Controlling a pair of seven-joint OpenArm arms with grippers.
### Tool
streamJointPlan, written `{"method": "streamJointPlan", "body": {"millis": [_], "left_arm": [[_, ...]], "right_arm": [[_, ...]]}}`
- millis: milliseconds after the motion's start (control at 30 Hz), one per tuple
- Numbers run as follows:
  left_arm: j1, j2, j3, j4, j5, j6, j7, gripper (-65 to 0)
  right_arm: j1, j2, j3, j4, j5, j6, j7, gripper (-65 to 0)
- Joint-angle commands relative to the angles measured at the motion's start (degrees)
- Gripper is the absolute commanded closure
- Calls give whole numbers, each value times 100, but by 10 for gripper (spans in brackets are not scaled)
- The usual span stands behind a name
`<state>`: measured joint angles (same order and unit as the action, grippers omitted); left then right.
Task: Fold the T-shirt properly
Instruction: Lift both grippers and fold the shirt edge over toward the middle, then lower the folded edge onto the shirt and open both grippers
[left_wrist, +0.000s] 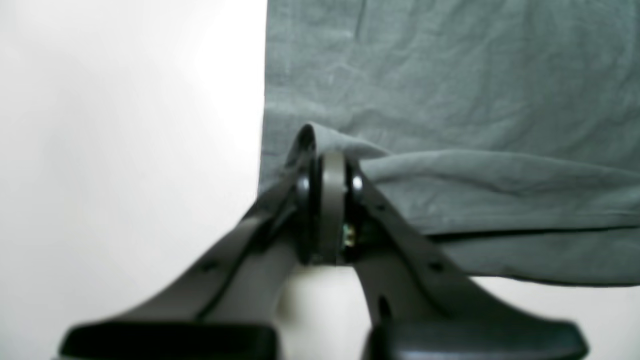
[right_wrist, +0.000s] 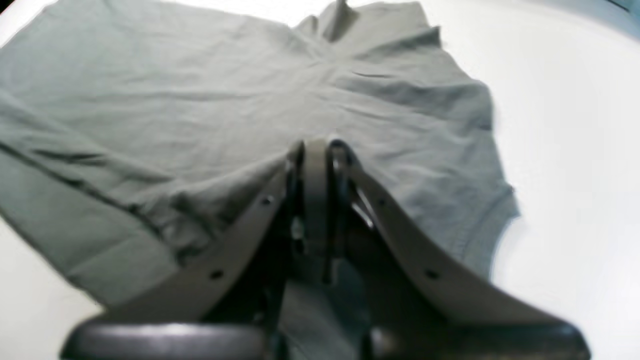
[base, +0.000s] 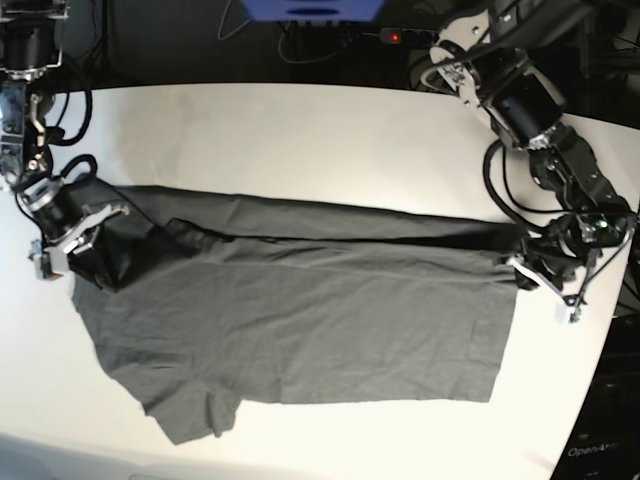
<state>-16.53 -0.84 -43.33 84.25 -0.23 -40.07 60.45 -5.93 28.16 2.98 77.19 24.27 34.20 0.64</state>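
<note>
Carrying out the first lengthwise fold, both claws are clamped on the far edge of the T-shirt (base: 300, 330), which lies spread across the white table (base: 300, 130) with a strip already turned over. The left claw (left_wrist: 327, 165) pinches the hem-end corner; the right claw (right_wrist: 317, 155) pinches cloth at the shoulder end. In the inspector's judgement, the next move calls for both claws to draw the fold evenly toward the near edge.

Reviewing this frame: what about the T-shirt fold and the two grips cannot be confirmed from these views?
- Base view: left gripper and right gripper are small and dark against the T-shirt; their contact with the cloth is unreadable.
- Left wrist view: blurred; the shirt runs off the top and right edges.
- Right wrist view: the fingers cover the pinched edge; layers held cannot be counted.
</note>
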Motion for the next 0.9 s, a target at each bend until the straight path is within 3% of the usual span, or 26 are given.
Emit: {"method": "streamJointPlan", "body": {"millis": [0,167,400,867], "left_arm": [[-162,-70,12,98,-87,7,-115,-22],[-162,-131,-5,107,-78,7,-124,-22],[-320,-210,3,107,-78,7,-124,-22],[-408,-175,21,-271,-61,7,-484,-22]], "right_arm": [[79,72,66,83,-14,-13,168,-3],[325,-60,66,4,-331,-4,168,-3],[624,-34,66,-4,-348,-4,-113,-3],[967,63,31,-550,-357,5,-86,-3]]}}
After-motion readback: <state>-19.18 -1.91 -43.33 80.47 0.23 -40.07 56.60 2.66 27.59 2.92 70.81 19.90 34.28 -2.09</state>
